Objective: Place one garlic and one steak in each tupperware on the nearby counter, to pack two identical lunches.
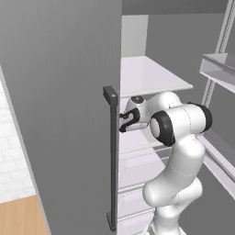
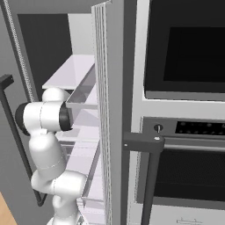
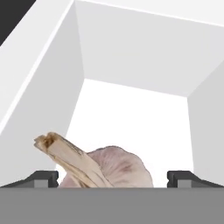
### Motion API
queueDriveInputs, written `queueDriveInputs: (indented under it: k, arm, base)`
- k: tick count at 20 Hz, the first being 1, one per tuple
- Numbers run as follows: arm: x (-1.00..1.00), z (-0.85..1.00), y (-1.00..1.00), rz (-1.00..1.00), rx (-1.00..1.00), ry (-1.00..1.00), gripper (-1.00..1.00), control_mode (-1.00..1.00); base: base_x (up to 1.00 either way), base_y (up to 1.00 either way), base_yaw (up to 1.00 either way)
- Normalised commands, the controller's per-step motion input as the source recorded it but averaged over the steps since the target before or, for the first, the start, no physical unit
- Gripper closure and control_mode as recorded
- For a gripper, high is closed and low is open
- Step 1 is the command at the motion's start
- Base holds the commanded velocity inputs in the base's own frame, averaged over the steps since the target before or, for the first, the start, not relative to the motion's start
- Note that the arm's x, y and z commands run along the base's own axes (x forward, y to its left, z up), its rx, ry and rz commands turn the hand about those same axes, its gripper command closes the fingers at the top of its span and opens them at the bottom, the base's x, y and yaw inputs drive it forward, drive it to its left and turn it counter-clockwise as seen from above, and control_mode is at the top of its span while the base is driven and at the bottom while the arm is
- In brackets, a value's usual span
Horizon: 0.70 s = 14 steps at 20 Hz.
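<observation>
Setting: white open-topped box inside the fridge, its pale walls around the garlic, with the arm reaching in past the grey door (image 1: 59, 114) and its dark handle (image 1: 111, 156).
End effector (image 3: 113, 178): released, jaws spread wide, one dark tip low on each side with nothing clamped between them.
Garlic (image 3: 116, 168): sits right between the tips, just ahead, pinkish bulb on the white floor, dry stalk slanting up toward the left tip.
Contact: I cannot tell whether either tip touches the bulb yet.
Step in hand: judged to be the grasp of this bulb.
Doing it well: centre the round body, not the stalk, between the tips; go low enough to catch its widest part; close gently so the lumpy bulb does not squirt out.
Beyond: back wall stands well behind the bulb, so a little forward room remains.
Withdrawal: lift straight clear of the box before backing out past the shelf edge (image 1: 156, 87).
</observation>
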Motion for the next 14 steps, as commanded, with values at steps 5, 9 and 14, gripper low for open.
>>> queueDriveInputs:
  k: [5, 9, 14]
  arm:
    - [0.01, -0.01, 0.01, 0.07, 0.0, -0.11, -1.0, -1.0]
    - [0.01, -0.09, 0.04, 0.07, 0.0, -0.02, -1.0, -1.0]
    - [0.0, -0.1, 0.05, 0.03, 0.0, 0.0, 1.0, -1.0]
  base:
    - [0.0, 0.0, 0.0]
    - [0.0, 0.0, 0.0]
    - [0.0, 0.0, 0.0]
